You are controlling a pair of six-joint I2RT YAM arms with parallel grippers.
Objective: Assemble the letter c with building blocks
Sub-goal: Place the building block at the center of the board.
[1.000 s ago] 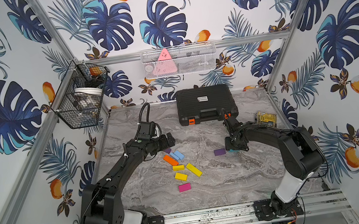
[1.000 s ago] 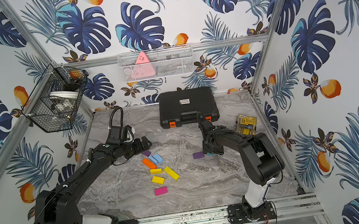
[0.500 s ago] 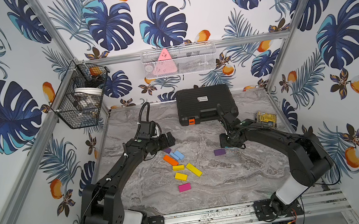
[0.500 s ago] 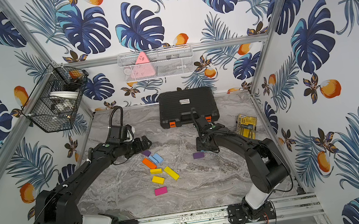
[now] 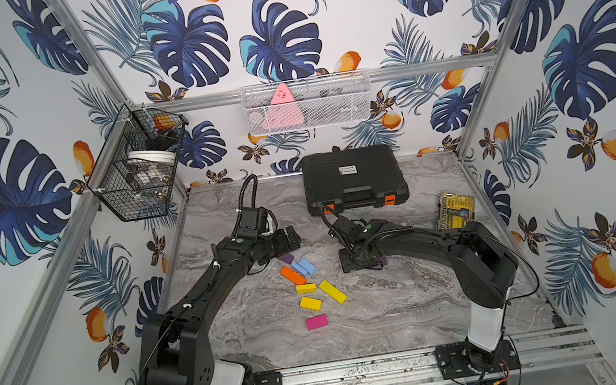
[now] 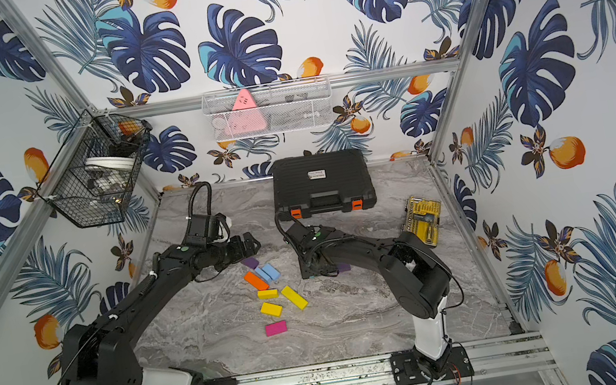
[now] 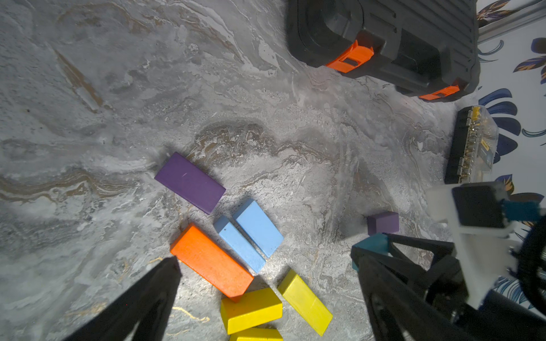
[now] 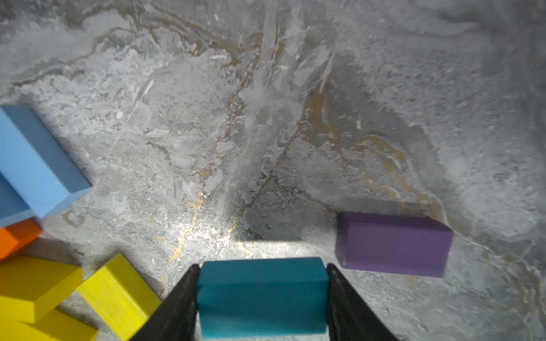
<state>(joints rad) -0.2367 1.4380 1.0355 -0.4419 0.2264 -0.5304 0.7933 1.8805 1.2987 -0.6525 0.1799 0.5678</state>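
Building blocks lie in a loose cluster mid-table: a purple one (image 5: 286, 258), two light blue (image 5: 305, 267), an orange one (image 5: 292, 275), three yellow (image 5: 332, 291) and a magenta one (image 5: 316, 322). My left gripper (image 5: 292, 239) hangs open over the cluster's far edge, its jaws straddling the orange block (image 7: 211, 262) and light blue blocks (image 7: 257, 226) without touching them. My right gripper (image 8: 261, 268) is shut on a teal block (image 8: 261, 295), low over the table just right of the cluster. A second purple block (image 8: 393, 243) lies beside it.
A black tool case (image 5: 354, 178) stands at the back, and a yellow-and-black drill-bit case (image 5: 454, 211) lies at the right edge. A black wire basket (image 5: 137, 165) and a white one (image 5: 307, 103) hang on the walls.
My right gripper has carried the teal block leftward, past the lone purple block, toward the cluster. The left arm has not moved.
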